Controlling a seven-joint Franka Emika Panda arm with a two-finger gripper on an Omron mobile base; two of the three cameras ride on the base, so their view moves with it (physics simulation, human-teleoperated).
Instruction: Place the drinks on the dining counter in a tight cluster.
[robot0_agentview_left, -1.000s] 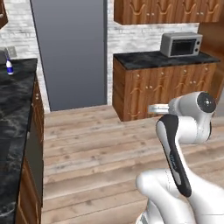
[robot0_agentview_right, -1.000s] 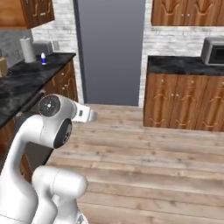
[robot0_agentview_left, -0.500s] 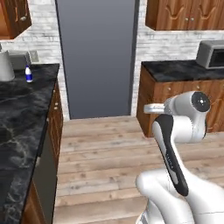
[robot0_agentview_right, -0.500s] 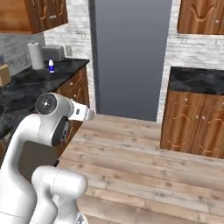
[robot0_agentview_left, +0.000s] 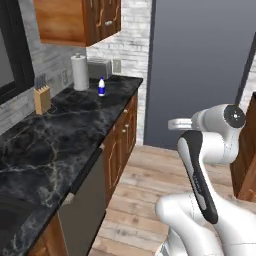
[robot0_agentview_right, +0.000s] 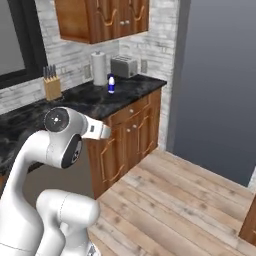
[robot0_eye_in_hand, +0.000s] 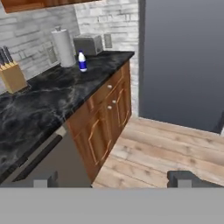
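One of the drinks, a small blue-and-white bottle (robot0_agentview_left: 101, 87) (robot0_agentview_right: 111, 84) (robot0_eye_in_hand: 82, 61) with a white cap, stands upright at the far end of the black marble wall counter (robot0_agentview_left: 60, 135) (robot0_agentview_right: 90, 97) (robot0_eye_in_hand: 43, 96). It is next to a paper towel roll and a toaster. My gripper (robot0_eye_in_hand: 116, 179) is open, its two dark fingertips (robot0_eye_in_hand: 43, 180) wide apart with nothing between them. It hangs well short of the bottle, over the wood floor beside the cabinets. The dining counter is out of view.
On the wall counter stand a knife block (robot0_agentview_left: 42, 97) (robot0_agentview_right: 51, 86) (robot0_eye_in_hand: 12, 74), a paper towel roll (robot0_agentview_left: 79, 71) (robot0_eye_in_hand: 64, 47) and a toaster (robot0_agentview_left: 100, 67) (robot0_eye_in_hand: 88, 43). A tall grey door closes the right side. Wood floor (robot0_eye_in_hand: 166, 148) lies between.
The whole picture has shifted: the base has turned and the wall counter with the small bottle now looms larger and closer. The arm keeps its folded pose.
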